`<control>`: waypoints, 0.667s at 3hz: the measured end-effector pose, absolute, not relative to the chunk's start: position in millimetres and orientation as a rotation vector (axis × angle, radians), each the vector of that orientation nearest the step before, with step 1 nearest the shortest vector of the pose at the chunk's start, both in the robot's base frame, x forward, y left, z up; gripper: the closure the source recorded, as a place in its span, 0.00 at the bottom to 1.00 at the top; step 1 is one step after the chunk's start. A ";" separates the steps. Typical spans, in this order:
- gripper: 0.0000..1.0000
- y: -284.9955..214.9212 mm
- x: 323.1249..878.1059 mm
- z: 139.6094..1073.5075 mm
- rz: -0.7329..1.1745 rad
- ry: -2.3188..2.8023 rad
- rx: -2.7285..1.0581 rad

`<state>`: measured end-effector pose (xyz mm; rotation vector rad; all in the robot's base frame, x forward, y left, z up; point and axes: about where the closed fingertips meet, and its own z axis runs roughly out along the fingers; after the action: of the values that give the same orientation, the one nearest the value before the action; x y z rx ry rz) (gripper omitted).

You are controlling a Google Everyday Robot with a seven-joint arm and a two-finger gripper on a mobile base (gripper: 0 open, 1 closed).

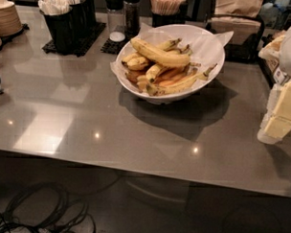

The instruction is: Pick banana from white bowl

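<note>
The banana (159, 55) lies on top of the heap in the white bowl (133, 89), long and yellow with dark ends, running from upper left to lower right. Smaller, browner bananas (171, 78) are heaped under and beside it. The bowl is lined with crinkled white paper (208, 44) and stands at the back middle of the grey table (87, 131). My gripper (282, 111), white with pale yellow parts, hangs at the right edge of the view, to the right of the bowl, below its level in the picture and apart from it. It holds nothing that I can see.
A stack of tan plates (5, 17) stands at the back left. Black holders with white utensils (62, 19), two shakers (121, 14), a stick holder (166, 6) and a brown napkin holder (234, 30) line the back. Cables (37, 210) lie on the floor below the table's front edge.
</note>
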<state>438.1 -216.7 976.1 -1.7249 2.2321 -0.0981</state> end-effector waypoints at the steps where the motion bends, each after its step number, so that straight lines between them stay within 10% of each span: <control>1: 0.00 -216.6 438.2 976.1 -0.098 2.232 -1.725; 2: 0.00 -202.7 450.6 979.4 -0.027 2.179 -1.721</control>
<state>450.6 -202.7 979.4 -1.7206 2.1788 -0.0271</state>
